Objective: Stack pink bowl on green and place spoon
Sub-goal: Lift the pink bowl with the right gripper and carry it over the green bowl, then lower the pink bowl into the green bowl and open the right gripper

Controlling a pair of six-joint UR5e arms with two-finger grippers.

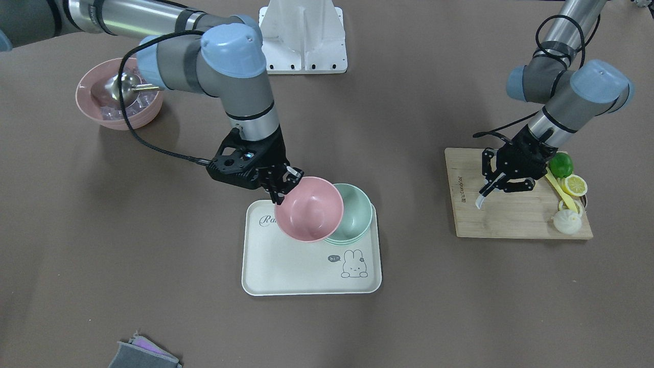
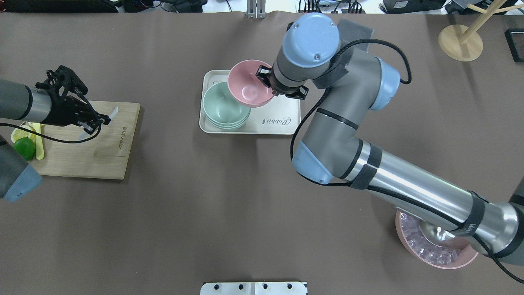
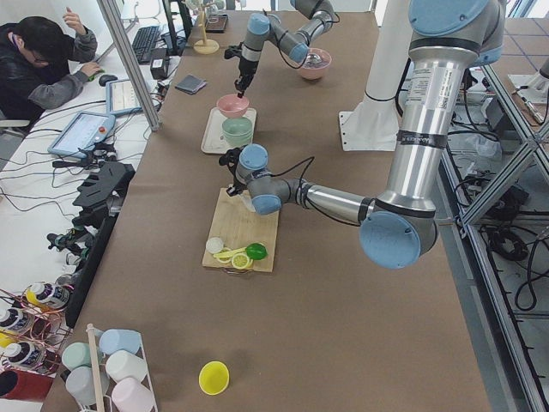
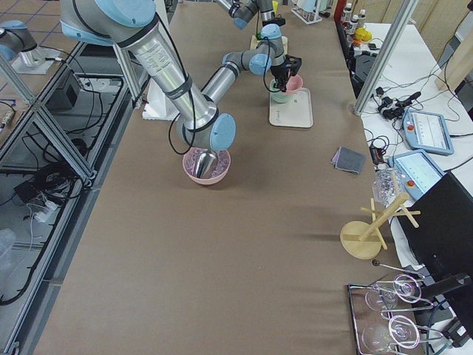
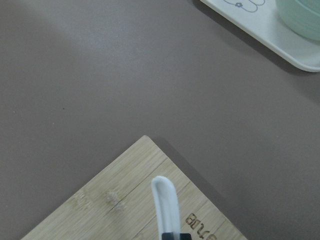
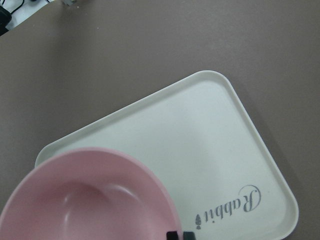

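Observation:
My right gripper (image 1: 284, 185) is shut on the rim of the pink bowl (image 1: 308, 208) and holds it tilted above the white tray (image 1: 286, 266), overlapping the edge of the green bowl (image 1: 354, 213) that stands on the tray. The overhead view shows the pink bowl (image 2: 249, 84) partly over the green bowl (image 2: 223, 107). My left gripper (image 2: 93, 121) is shut on a white spoon (image 2: 111, 114) and holds it over the wooden cutting board (image 2: 102, 155). The spoon's tip (image 5: 166, 205) shows in the left wrist view.
A lime (image 1: 561, 164), a lemon half (image 1: 575, 185), a yellow utensil (image 1: 561, 190) and a white bun-like item (image 1: 567, 222) lie on the board's end. A larger pink bowl (image 1: 118, 97) with ice and a metal scoop stands by the right arm. A grey cloth (image 1: 144, 355) lies at the table edge.

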